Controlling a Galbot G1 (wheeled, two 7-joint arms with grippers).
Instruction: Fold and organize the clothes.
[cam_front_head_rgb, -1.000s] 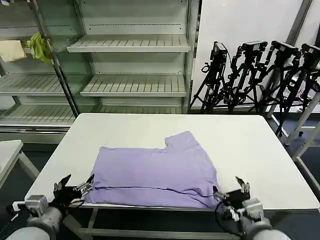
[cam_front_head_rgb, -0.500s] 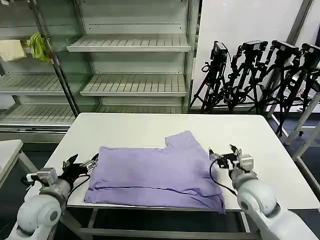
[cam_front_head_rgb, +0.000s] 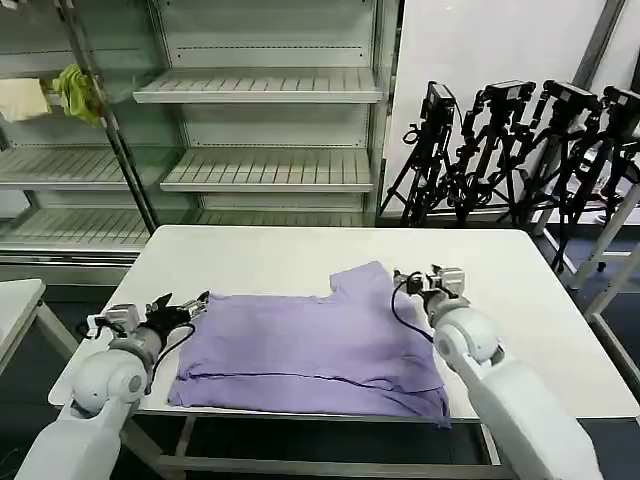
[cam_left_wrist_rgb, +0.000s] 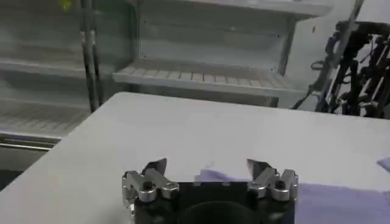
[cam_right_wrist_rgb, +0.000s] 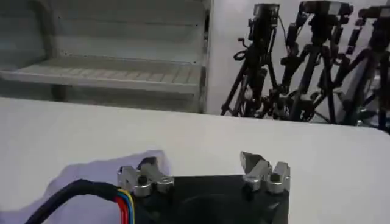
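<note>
Lavender T-shirt (cam_front_head_rgb: 310, 345) lies flat and folded on the white counter (cam_front_head_rgb: 300, 260), near its front edge, one sleeve sticking up toward the back. Left hand (cam_front_head_rgb: 185, 308) reaches in low from the counter's left side, fingers spread wide, tips at the shirt's upper left corner; the wrist view shows the corner just beyond the open jaws, not gripped. Right hand (cam_front_head_rgb: 415, 282) hovers beside the raised sleeve, arm angled in from the front right, fingers wide apart, holding nothing.
</note>
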